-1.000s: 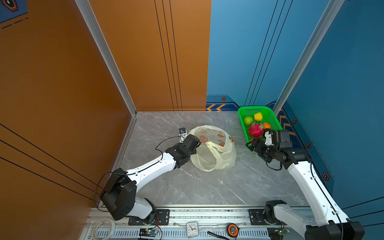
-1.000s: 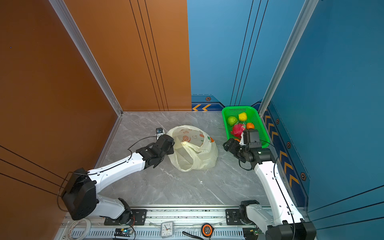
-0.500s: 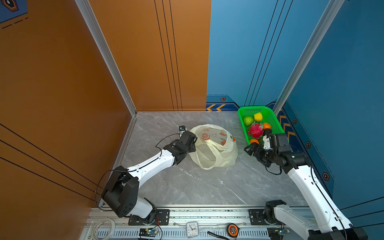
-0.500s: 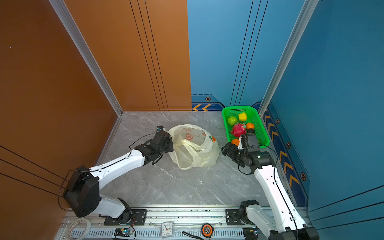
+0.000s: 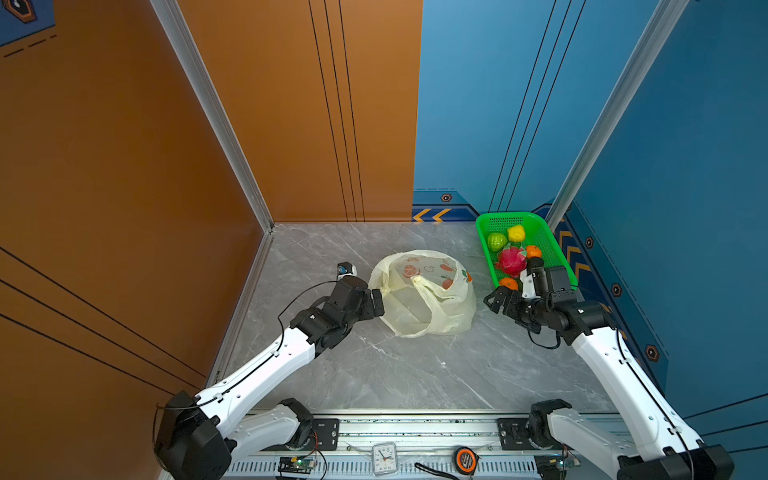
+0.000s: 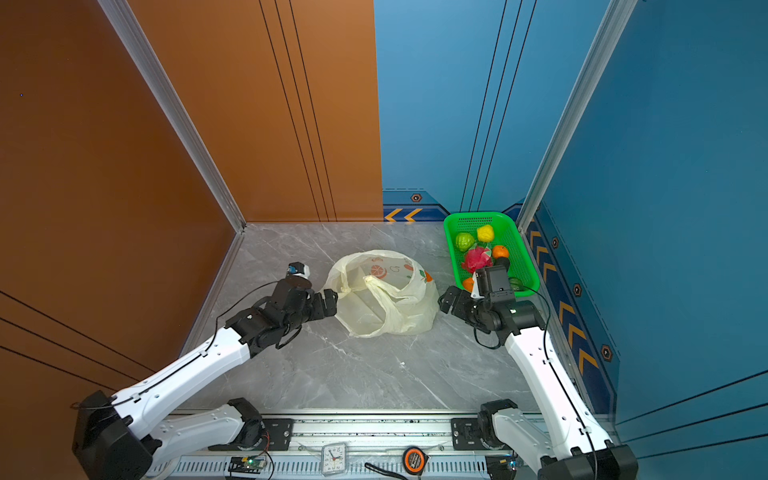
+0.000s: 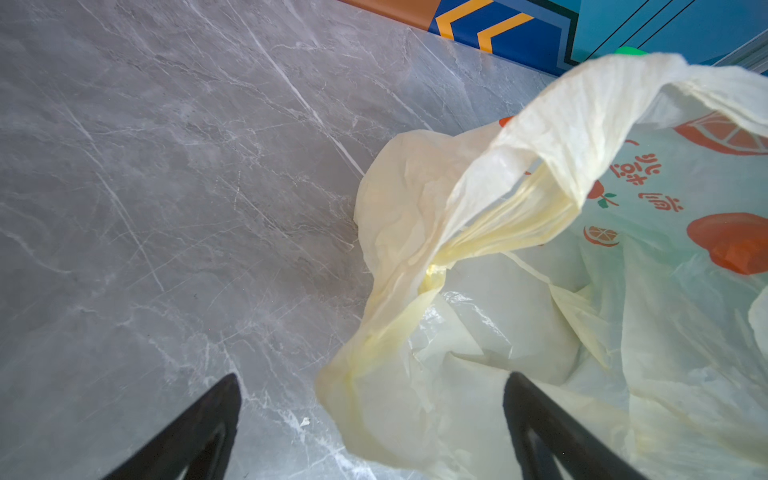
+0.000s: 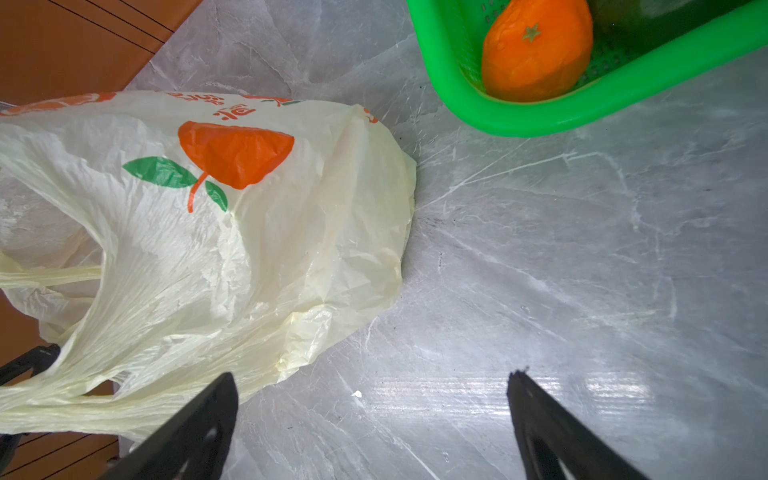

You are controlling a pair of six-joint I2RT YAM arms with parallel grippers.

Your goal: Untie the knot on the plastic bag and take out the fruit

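The cream-yellow plastic bag (image 5: 432, 309) (image 6: 395, 311) lies slumped on the marble floor with its mouth agape. No knot is in view; its loop handles (image 7: 511, 216) hang loose and apart. My left gripper (image 5: 378, 301) (image 7: 372, 375) is open at the bag's left edge, and slack plastic lies between its fingers. To the right of the bag, my right gripper (image 5: 496, 301) (image 8: 374, 374) is open over bare floor. The fruit sits in the green basket (image 5: 484, 249): a dragon fruit (image 5: 510, 261), a green one (image 5: 496, 241), a yellow one (image 5: 516, 233) and oranges (image 8: 536, 54).
The basket (image 6: 451, 245) stands against the blue right wall, close behind my right wrist. Orange wall panels close off the left and back. A small clock (image 5: 384, 457) and a tape measure (image 5: 464, 459) lie on the front rail.
My left gripper has gone from shut to wide open, letting go of the bag's edge, and the bag has settled. My right gripper has opened a little wider and drawn slightly nearer.
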